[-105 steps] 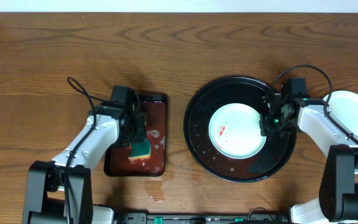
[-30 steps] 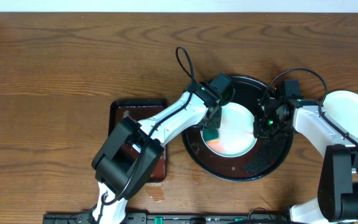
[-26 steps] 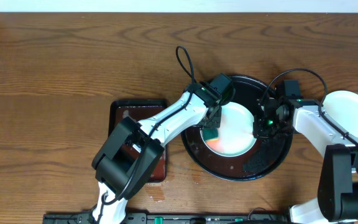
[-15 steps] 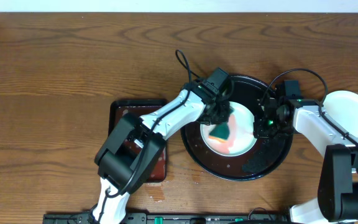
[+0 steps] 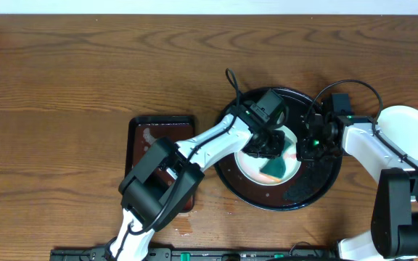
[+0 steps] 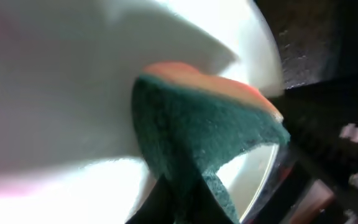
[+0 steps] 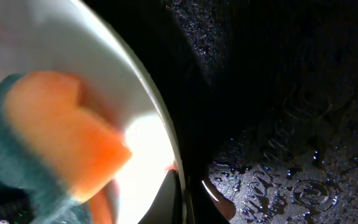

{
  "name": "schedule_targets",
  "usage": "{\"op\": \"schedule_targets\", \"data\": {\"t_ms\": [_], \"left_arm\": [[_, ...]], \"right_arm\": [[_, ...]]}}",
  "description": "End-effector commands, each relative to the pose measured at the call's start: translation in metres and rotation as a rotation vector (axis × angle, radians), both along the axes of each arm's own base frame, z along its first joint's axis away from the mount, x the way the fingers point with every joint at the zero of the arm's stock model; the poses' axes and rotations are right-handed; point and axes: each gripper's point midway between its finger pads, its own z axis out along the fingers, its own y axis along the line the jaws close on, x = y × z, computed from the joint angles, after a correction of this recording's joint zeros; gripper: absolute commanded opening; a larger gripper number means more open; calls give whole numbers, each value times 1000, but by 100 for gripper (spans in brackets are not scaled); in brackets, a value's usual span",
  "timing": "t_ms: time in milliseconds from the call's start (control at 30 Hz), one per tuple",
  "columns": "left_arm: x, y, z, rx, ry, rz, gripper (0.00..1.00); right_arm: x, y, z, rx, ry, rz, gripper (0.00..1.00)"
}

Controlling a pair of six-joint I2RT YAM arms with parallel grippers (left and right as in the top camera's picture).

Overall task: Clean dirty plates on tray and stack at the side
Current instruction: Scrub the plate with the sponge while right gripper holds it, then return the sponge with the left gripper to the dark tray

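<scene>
The left tool is clamped on a sponge, green scouring face toward its own camera and orange foam on the other face. The sponge is pressed onto the plate, which lies inside the tray, a little left of the tray's middle. The right tool sits at the plate's right edge, well within the tray's rim; in the right wrist view its fingers are closed on the white rim, one inside the plate and one outside over the tray's black floor. That floor is wet, beaded with drops. A faint pink tint shows on the plate's white surface beside the sponge.

A second plate, white, rests on the desk just right of the tray, partly under the right arm. A small tray, dark red-brown and wet, lies on the desk left of the tray. The desk is brown wood grain; a pale strip runs along its far edge, beyond the tray.
</scene>
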Motion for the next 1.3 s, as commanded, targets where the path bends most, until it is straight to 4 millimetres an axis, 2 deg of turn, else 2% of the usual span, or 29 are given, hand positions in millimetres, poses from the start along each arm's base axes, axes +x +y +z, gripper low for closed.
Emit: {"op": "schedule_targets", "data": {"t_ms": [0,100,200,333,433,667,867,1067,1167,1267], "left_arm": [[15,52,-28,251,-70,65,8],[35,97,-33,444,-153,126,8],[51,128,-31,578,-231,168,8],[71,167,-17,789,-383,197,8],[79,183,-7,895,-462,179,8],[83,185,6,930,-484,133,8],[87,167,41,842,-466,147,8],[74,147,74,662,-409,159,8],[66,152,92,608,-379,173,8],[57,167,111,570,-331,198,8]], "right_arm": [[-10,-12,-10,-66,36,14,1],[-11,-12,-10,-67,38,14,1],[-12,-12,-10,-67,42,14,1],[-11,-12,-10,-67,41,14,1],[-11,-12,-10,-67,40,14,1],[-11,-12,-10,-68,40,14,1],[-11,-12,-10,-67,41,14,1],[-11,-12,-10,-67,40,14,1],[-9,-12,-10,-66,33,14,1],[-5,-11,-10,-66,11,21,1]]}}
